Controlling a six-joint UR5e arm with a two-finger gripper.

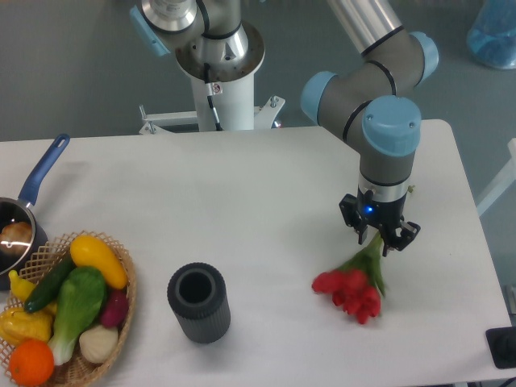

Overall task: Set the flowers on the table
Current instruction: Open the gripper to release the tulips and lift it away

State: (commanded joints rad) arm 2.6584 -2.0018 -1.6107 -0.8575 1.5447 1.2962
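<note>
The flowers (355, 289), a small bunch of red tulips with green stems, lie on the white table (266, 193) at the front right. The red heads point to the front left and the stems run up to the right. My gripper (379, 237) points straight down over the stem ends. Its black fingers (359, 229) stand apart on either side of the stems and look open, not pressing them. The very ends of the stems are hidden under the gripper.
A dark ribbed cylinder (199, 303) stands upright, open at the top, at the front middle. A wicker basket (125, 274) of colourful vegetables sits at the front left. Behind it is a pot with a blue handle (42, 171). The robot base (218, 60) is at the back.
</note>
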